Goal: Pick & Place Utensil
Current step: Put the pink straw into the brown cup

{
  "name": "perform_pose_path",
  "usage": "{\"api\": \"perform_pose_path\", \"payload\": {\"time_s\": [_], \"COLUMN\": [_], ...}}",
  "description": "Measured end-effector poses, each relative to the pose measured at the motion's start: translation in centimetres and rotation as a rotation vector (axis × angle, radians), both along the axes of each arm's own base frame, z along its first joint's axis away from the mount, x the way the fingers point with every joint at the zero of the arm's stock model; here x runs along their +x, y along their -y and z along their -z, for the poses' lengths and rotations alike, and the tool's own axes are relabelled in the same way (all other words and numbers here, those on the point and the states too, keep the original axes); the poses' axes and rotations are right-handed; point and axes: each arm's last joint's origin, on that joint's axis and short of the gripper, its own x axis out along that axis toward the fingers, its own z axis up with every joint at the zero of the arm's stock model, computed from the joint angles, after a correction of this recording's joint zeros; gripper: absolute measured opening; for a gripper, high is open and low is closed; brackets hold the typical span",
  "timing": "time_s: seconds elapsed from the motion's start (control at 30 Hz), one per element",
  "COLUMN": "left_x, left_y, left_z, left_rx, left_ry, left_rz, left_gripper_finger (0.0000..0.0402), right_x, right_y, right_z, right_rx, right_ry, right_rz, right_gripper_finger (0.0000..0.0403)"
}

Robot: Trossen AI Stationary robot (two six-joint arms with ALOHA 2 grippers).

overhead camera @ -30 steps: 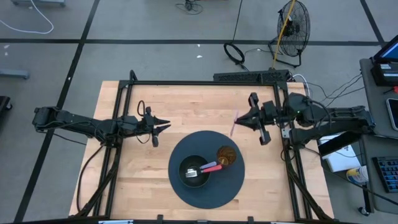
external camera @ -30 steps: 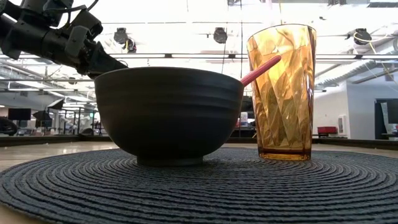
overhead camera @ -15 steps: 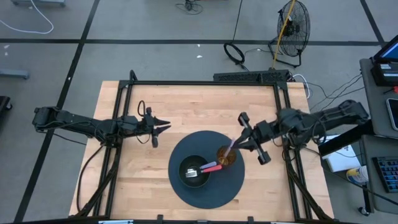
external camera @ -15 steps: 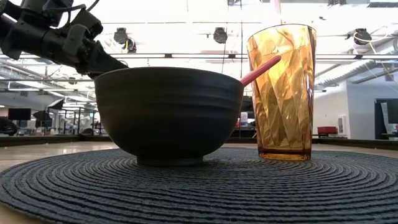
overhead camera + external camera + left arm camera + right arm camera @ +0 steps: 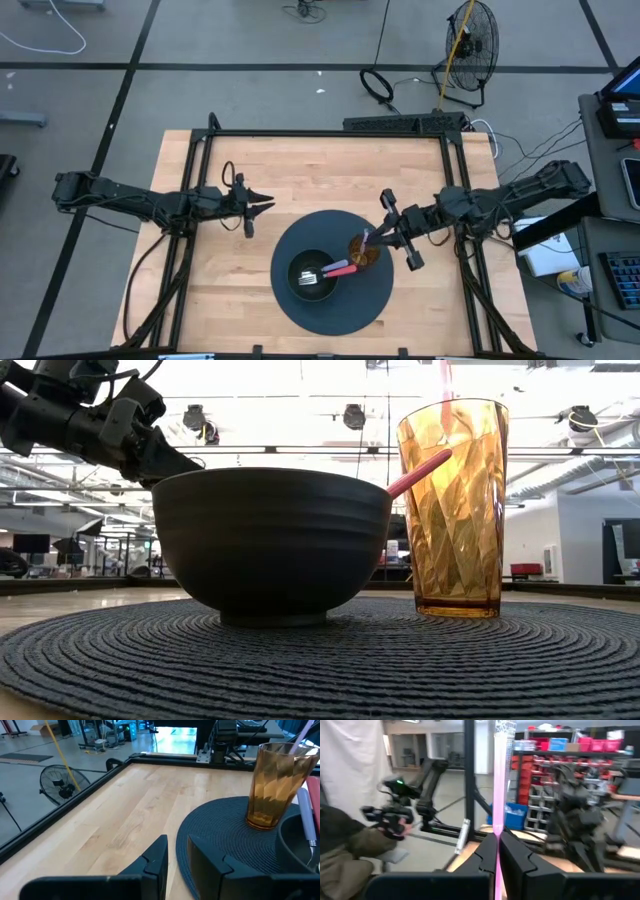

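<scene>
From above, a round dark mat [image 5: 332, 275] lies on the wooden worktop [image 5: 300, 170]. On it stand a dark bowl [image 5: 312, 274] and, just beside it, an amber glass [image 5: 364, 251]. A fork [image 5: 330, 270] with a pink handle lies in the bowl, its handle over the rim toward the glass. The right pincer [image 5: 375, 236] sits at the glass, clamped on a pale pink straw [image 5: 367, 238] whose lower end is over the glass mouth. The left pincer [image 5: 265, 204] waits over bare wood, well apart from the mat, its fingers slightly apart.

At table height, the bowl [image 5: 270, 540] and the glass [image 5: 452, 505] stand on the mat [image 5: 320, 660]; the straw [image 5: 445, 380] enters the glass from above, and the fork handle [image 5: 418, 472] leans against the bowl rim.

The left wrist view shows its fingers [image 5: 157, 857] with a narrow gap, the glass [image 5: 277, 782] ahead with the straw [image 5: 301, 732] in it.

The right wrist view shows the straw [image 5: 498, 780] upright, pinched between the closed fingers [image 5: 487, 855]. A seated person [image 5: 350, 850] is in the room behind. No writing is readable anywhere.
</scene>
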Motion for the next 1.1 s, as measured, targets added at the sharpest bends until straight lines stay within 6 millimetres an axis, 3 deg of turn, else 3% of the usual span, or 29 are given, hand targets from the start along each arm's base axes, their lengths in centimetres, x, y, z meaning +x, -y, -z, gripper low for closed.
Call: {"api": "perform_pose_path", "payload": {"time_s": [0.47,0.73,1.1], "left_x": [0.0,0.0,0.0], "left_y": [0.0,0.0,0.0], "left_z": [0.0,0.0,0.0], "left_rx": [-0.001,-0.002,-0.003], "left_ry": [0.0,0.0,0.0], "left_rz": [0.0,-0.001,-0.001], "left_gripper_finger": [0.0076,0.0076,0.0076], "right_x": [-0.9,-2.4,-3.5], "right_y": [1.1,1.5,1.8], "right_z": [7.4,10.7,13.0], "right_rx": [0.102,0.185,0.2], "right_ry": [-0.005,0.025,-0.006], "right_rz": [0.162,0.154,0.153], "right_gripper_finger": [0.0004,0.0004,0.0004]}}
